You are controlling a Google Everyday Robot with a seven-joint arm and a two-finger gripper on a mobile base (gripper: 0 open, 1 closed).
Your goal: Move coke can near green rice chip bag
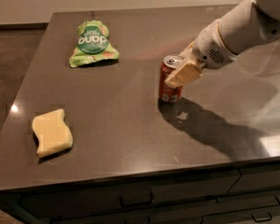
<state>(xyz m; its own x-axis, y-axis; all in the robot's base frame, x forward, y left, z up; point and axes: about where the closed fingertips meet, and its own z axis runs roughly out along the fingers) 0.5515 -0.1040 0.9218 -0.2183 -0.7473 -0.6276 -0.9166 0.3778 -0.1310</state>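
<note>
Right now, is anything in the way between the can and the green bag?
Nothing visible. The gripper is at the can, and only bare counter lies between it and the bag. The sponge lies well off that line.

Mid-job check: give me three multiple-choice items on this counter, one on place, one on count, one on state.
1. The chip bag lies where from the can? A) back-left, apart B) touching it C) right of it
2. Loose items on the counter? A) two B) three C) five
3. The can stands how? A) upright B) on its side C) upside down

1 A: open counter separates them.
2 B: chip bag, can and sponge.
3 A: its silver top faces up, with the gripper at its rim.
</note>
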